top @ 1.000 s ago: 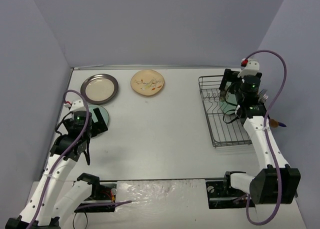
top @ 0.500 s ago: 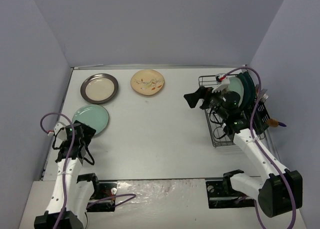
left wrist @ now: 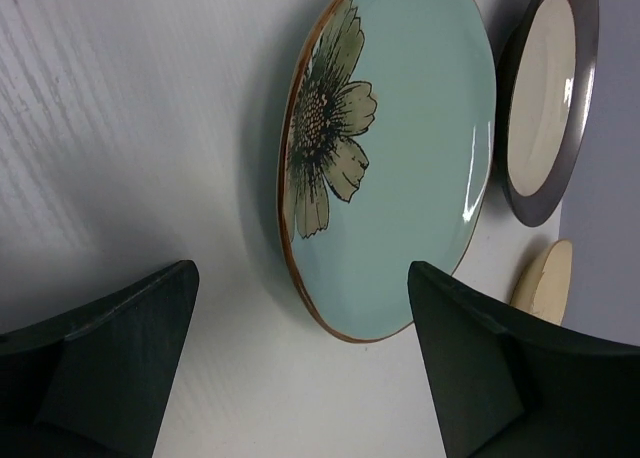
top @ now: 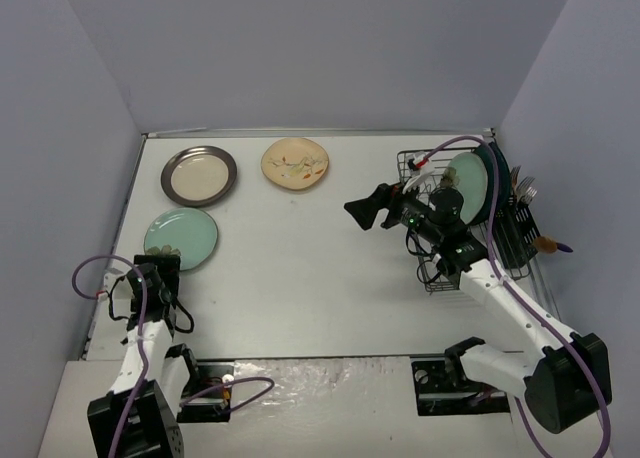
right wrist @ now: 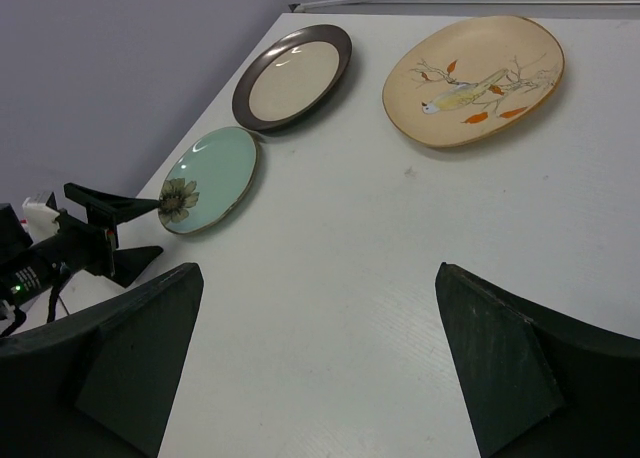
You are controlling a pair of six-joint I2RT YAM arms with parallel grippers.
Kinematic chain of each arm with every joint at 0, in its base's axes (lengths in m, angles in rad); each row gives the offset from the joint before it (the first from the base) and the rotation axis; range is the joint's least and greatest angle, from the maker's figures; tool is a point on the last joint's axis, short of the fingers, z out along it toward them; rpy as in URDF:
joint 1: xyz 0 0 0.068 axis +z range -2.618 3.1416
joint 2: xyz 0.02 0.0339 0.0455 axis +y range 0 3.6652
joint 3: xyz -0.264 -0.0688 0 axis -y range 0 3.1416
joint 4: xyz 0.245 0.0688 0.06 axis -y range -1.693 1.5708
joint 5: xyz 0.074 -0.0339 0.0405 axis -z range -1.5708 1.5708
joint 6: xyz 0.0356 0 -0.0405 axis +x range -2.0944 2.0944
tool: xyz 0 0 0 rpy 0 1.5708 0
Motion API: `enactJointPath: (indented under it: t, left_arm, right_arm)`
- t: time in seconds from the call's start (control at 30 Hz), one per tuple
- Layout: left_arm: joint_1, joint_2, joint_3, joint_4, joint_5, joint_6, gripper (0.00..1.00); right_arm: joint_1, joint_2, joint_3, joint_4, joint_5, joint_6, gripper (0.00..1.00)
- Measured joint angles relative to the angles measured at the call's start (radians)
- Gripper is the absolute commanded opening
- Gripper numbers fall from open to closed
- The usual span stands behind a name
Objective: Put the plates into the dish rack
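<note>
– Along the table's [top: 300,278] left edge, what lies flat?
– Mint-green flower plate [left wrist: 400,158], brown-edged. Just beyond it, cream plate with grey-brown rim [left wrist: 545,98], in the far left corner. Cream floral plate [right wrist: 472,78] by the far edge's middle, apart from both.
– Left gripper [left wrist: 300,378]?
– Jaws spread, nothing between them, just short of that flower plate's near rim, pointed at it.
– Right side?
– Dish rack [top: 432,268] against the right edge; a second mint plate [top: 467,186] and a dark teal plate [top: 492,173] stand upright in its far end. Right gripper [top: 368,206] gapes empty over the table, left of the rack, facing the three flat plates
</note>
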Motion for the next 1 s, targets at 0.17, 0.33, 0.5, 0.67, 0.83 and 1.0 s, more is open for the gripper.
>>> enactJointPath:
  t: [0.17,0.33,0.5,0.67,0.83,1.0]
  left_arm:
    - [0.007,0.105,-0.004,0.134,0.006,-0.024,0.73]
    - [0.007,0.227,-0.008,0.286,0.015,-0.052,0.64]
    - [0.007,0.331,-0.010,0.421,0.028,-0.085,0.53]
    - [0.010,0.391,-0.018,0.481,0.027,-0.097,0.35]
    - [0.014,0.422,-0.034,0.523,0.024,-0.112,0.22]
    - [0.015,0.435,-0.051,0.540,0.023,-0.119,0.05]
  right_arm:
    - [0.004,0.000,0.000,0.011,0.000,0.002,1.00]
    - [0.006,0.000,0.000,0.018,-0.007,0.002,1.00]
    - [0.006,0.000,0.000,0.018,-0.011,0.001,1.00]
    - [0.006,0.000,0.000,0.018,-0.011,0.001,1.00]
    - [0.007,0.000,-0.002,0.018,-0.011,0.001,1.00]
    - [0.008,0.000,-0.002,0.018,-0.011,0.001,1.00]
